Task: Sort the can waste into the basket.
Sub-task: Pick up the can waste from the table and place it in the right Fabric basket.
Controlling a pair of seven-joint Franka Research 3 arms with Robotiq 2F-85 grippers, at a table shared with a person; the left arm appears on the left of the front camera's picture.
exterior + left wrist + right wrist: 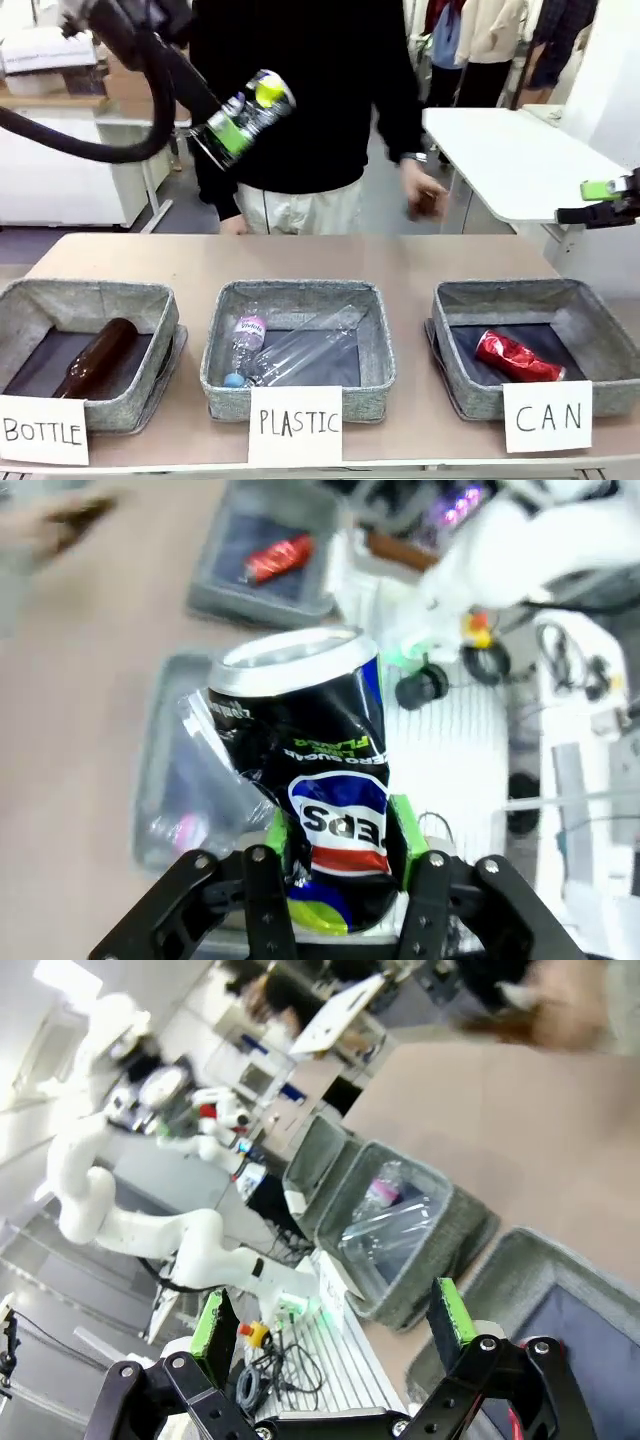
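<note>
My left gripper (232, 130) hangs high above the table's left half, shut on a dark blue-black can (256, 104). In the left wrist view that can (330, 750) stands between the green pads (402, 832), silver end away from me, and the left gripper (340, 852) grips its lower part. A dented red can (517, 357) lies in the grey basket (500, 293) carded "CAN" at the right. My right gripper (606, 192) hovers open beyond the table's right end; the right gripper (330, 1318) holds nothing.
The left bin (90, 293) carded "BOTTLE" holds a brown bottle (95, 357). The middle bin (300, 293) carded "PLASTIC" holds clear plastic bottles (290, 350). A person stands at the far side, one hand (425, 195) holding something brown above the table's far edge.
</note>
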